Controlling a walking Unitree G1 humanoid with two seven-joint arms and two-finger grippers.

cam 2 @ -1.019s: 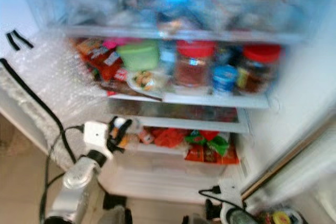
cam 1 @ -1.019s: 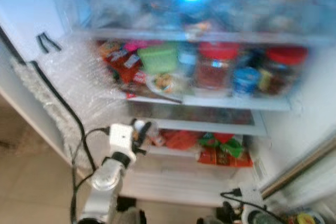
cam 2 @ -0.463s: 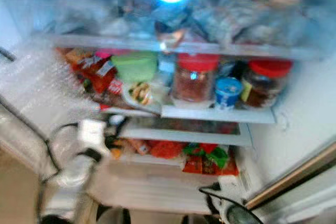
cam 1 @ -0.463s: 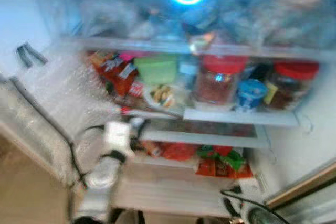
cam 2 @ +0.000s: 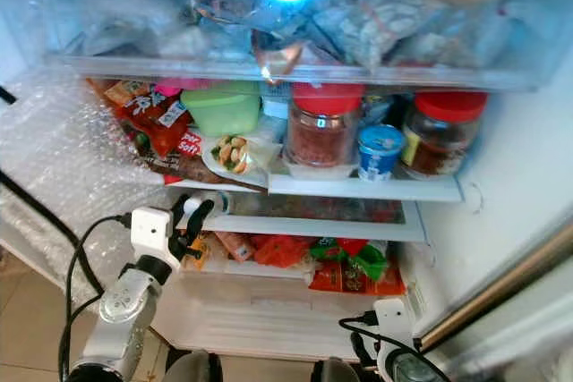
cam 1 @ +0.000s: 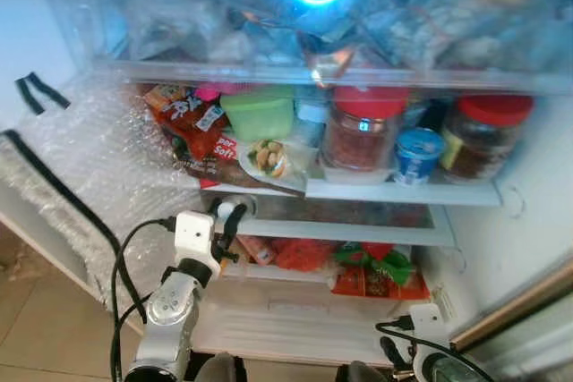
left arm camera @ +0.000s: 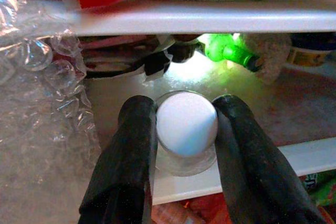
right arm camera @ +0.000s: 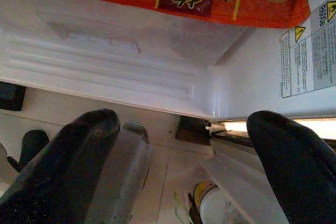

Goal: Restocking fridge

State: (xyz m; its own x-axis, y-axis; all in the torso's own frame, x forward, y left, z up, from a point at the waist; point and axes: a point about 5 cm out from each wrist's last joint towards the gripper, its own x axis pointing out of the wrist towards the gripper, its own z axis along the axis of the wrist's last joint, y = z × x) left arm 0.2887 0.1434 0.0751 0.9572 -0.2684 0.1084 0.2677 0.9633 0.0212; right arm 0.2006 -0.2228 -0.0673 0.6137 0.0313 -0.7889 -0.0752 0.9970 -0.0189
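The left gripper (left arm camera: 181,145) is clamped on a white-capped bottle (left arm camera: 186,124), holding it at the front edge of the fridge's narrow middle shelf (cam 1: 358,232), so this item seems partly in but not yet released. The right gripper (right arm camera: 184,145) hangs open and empty below the fridge.

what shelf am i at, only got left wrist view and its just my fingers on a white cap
Observer: The left gripper is at the left end of the thin shelf under the jar shelf.
Operator: what sits right above me
Observer: A red snack packet and a green tub, then a red-lidded jar.
Operator: and the right arm
Observer: The right gripper is low by the fridge's bottom, fingers open, holding nothing.
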